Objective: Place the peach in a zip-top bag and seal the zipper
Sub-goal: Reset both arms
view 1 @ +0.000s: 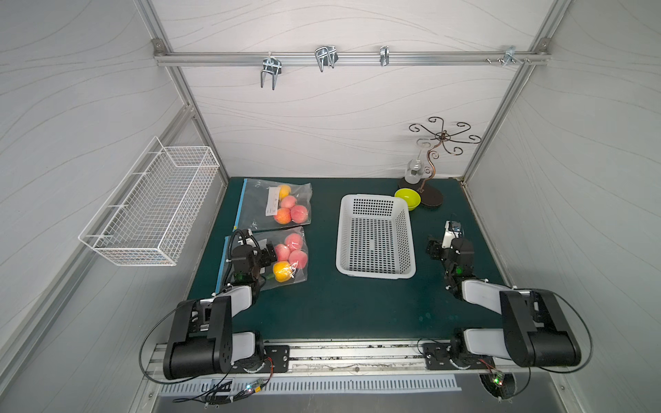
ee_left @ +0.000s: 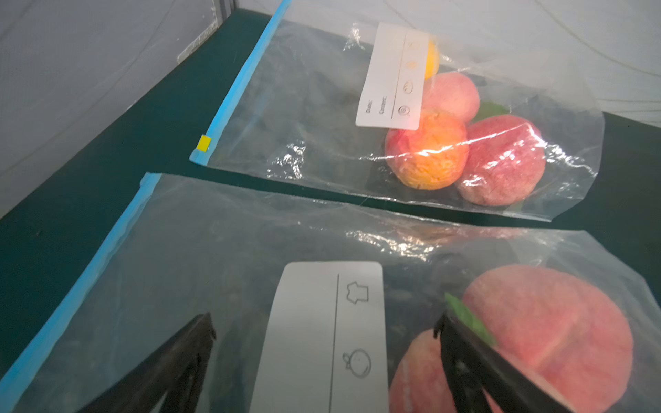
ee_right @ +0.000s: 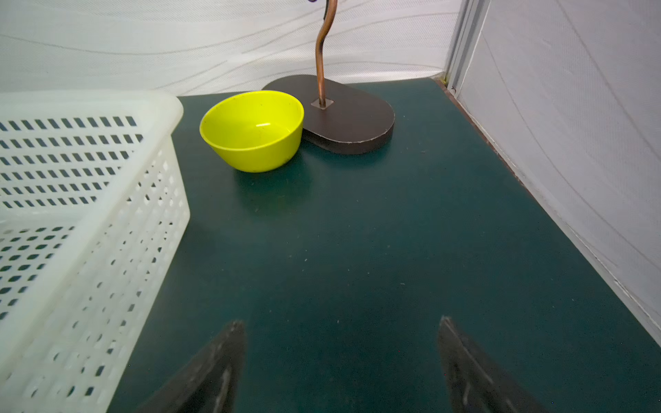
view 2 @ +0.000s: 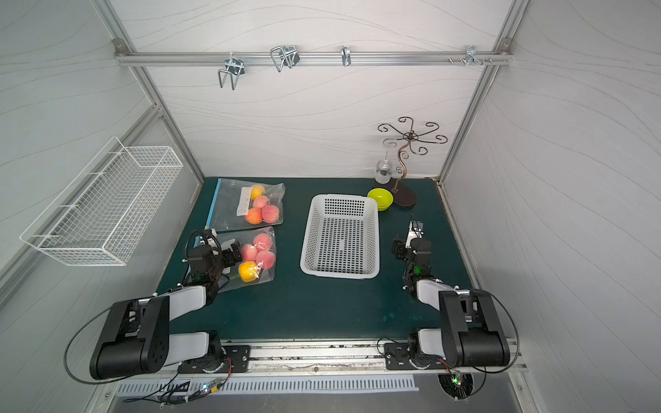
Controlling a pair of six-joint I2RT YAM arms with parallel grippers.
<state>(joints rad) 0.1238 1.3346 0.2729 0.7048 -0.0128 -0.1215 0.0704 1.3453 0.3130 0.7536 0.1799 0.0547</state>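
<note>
Two clear zip-top bags with blue zipper strips lie at the table's left. The near bag (view 1: 298, 277) (view 2: 266, 277) holds pink peaches (view 1: 294, 241) (ee_left: 551, 321) and a yellow fruit (view 1: 282, 270). My left gripper (view 1: 273, 254) (view 2: 236, 252) (ee_left: 325, 321) hovers open just over this bag, its fingers either side of the white label (ee_left: 322, 339) and holding nothing. The near bag's zipper strip (ee_left: 71, 296) lies flat; no slider shows on it. The far bag (view 1: 255, 203) (ee_left: 304, 107) holds more peaches, with a yellow slider (ee_left: 204, 143) at the strip's near end. My right gripper (view 1: 445, 243) (ee_right: 340, 323) is open over bare mat.
A white perforated basket (view 1: 373, 197) (ee_right: 107, 214) stands mid-table, left of my right gripper. Behind it are a lime bowl (view 1: 407, 198) (ee_right: 252, 130) and a dark-based metal stand (view 1: 431, 195) (ee_right: 354, 121) with a glass (view 1: 414, 171). A wire basket (view 1: 150, 211) hangs on the left wall.
</note>
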